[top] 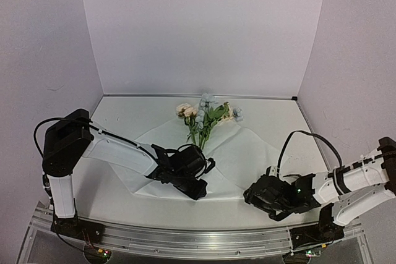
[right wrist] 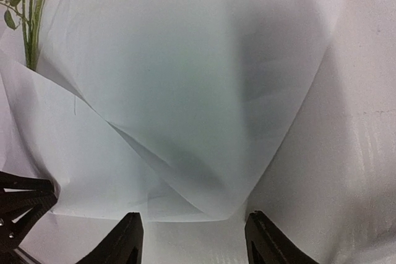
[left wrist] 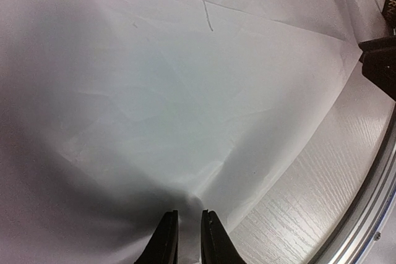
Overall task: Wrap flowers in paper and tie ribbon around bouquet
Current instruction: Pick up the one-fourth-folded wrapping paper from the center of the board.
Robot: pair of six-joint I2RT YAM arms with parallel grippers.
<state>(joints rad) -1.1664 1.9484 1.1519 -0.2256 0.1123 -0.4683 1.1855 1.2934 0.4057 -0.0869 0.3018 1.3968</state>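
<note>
The white paper [top: 241,153] lies spread on the table as a diamond. The flowers [top: 207,119], peach and pale blue with green stems, rest on its far corner; their stems [right wrist: 30,23] show in the right wrist view. My left gripper [top: 199,191] is at the sheet's near edge, shut on the paper [left wrist: 185,91], which puckers between the fingertips [left wrist: 167,230]. My right gripper [top: 249,195] is low at the sheet's near right corner, open, its fingers [right wrist: 131,236] wide apart. The paper's corner [right wrist: 213,211] lies just ahead of them, with nothing between. No ribbon is in view.
The wood-grain table top [left wrist: 297,214] ends at an aluminium rail [top: 198,239] along the near edge. White walls enclose the back and sides. The left gripper's black body [right wrist: 18,208] shows low on the left of the right wrist view.
</note>
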